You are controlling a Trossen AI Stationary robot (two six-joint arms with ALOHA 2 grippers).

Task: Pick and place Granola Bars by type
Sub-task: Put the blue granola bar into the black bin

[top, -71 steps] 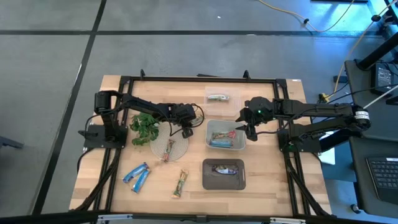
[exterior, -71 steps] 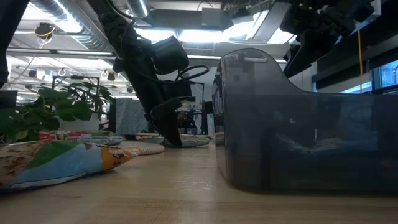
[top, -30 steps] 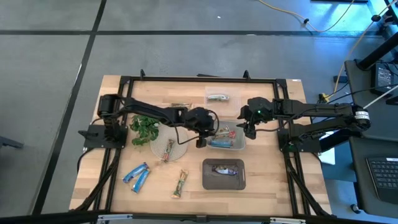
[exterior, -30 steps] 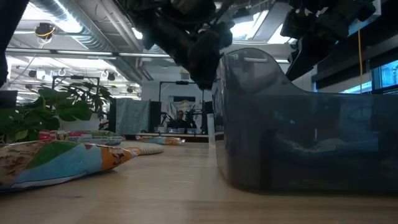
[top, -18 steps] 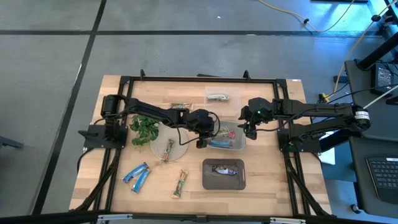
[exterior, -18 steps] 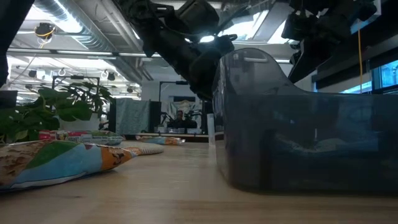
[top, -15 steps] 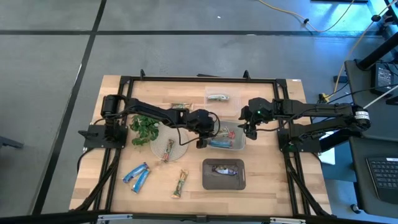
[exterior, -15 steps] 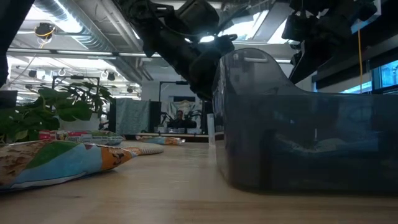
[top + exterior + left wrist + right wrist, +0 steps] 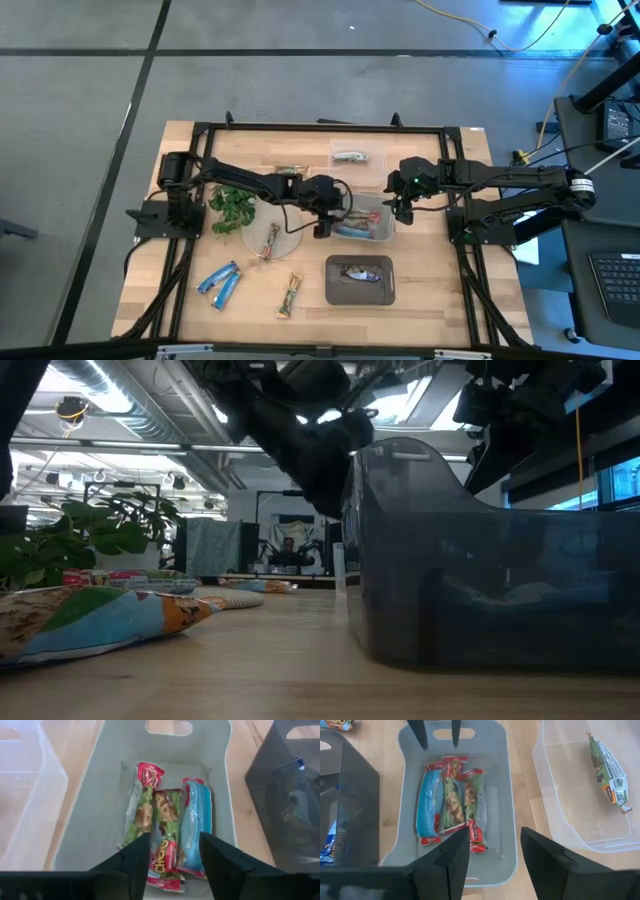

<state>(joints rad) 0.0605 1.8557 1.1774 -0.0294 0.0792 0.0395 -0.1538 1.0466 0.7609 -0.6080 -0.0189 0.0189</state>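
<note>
The grey bin (image 9: 385, 232) holds three bars side by side: two red-and-green ones (image 9: 142, 815) (image 9: 167, 827) and one blue-and-red bar (image 9: 195, 827). My left gripper (image 9: 172, 857) hangs open over the bin's left end, fingers astride the middle bar without touching it; the right wrist view shows its two fingers (image 9: 436, 731) apart above the bin. My right gripper (image 9: 495, 850) is open over the bin's right end (image 9: 398, 200). Loose bars on the table: two blue (image 9: 220, 283), one green-tan (image 9: 289, 295), one on the clear disc (image 9: 272, 240), one small (image 9: 290, 170).
A clear bin (image 9: 372, 148) at the far side holds a green bar (image 9: 607, 772). A dark bin (image 9: 335, 290) at the near side holds a dark-silver bar (image 9: 360, 272) and fills the low view's right (image 9: 480, 560). The plant sprig (image 9: 232, 207) lies left of the disc.
My left gripper has come from the clear disc toward the table's right and now hangs over the grey bin's left end; in the last half second it has risen a little there. The right arm has kept still.
</note>
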